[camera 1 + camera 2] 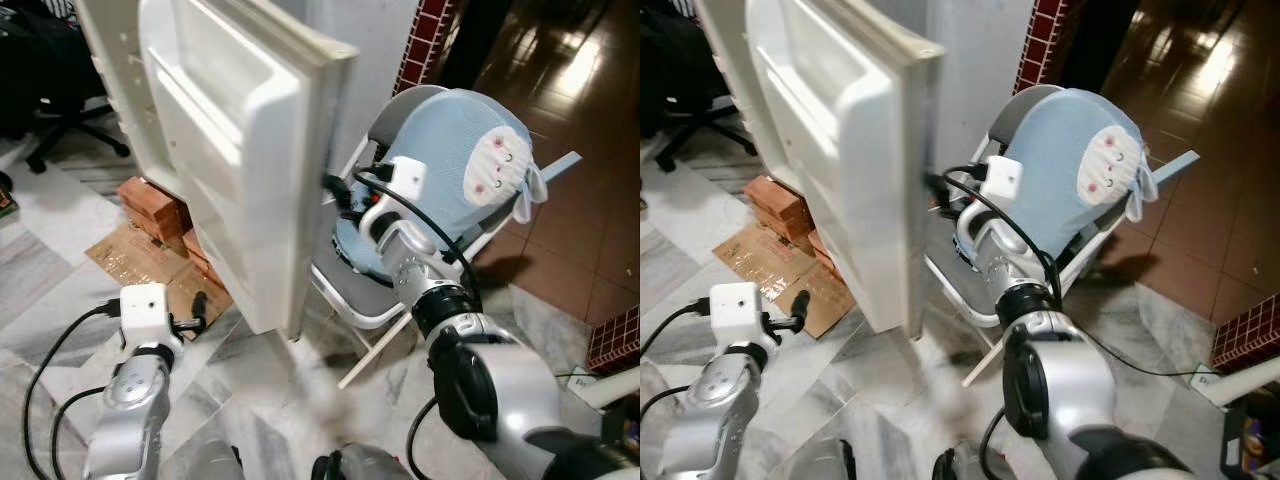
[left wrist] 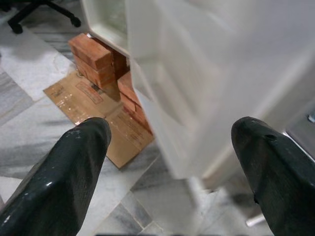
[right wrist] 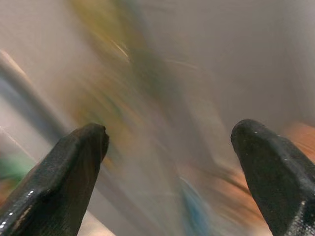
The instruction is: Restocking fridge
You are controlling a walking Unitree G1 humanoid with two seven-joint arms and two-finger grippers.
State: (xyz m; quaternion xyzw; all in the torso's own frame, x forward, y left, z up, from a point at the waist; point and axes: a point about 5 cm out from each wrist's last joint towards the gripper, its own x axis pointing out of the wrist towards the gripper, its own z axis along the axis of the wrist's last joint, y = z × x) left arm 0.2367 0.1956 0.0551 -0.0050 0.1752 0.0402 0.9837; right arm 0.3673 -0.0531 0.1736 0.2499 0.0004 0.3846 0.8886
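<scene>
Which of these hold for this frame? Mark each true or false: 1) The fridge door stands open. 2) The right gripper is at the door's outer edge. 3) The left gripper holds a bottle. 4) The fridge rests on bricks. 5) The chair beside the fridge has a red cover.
1) True: the fridge door stands open.
2) True: the right gripper is at its outer edge.
3) False: the left gripper is open and empty, low by the floor.
4) True: bricks sit under the fridge.
5) False: the chair has a light blue cover.
</scene>
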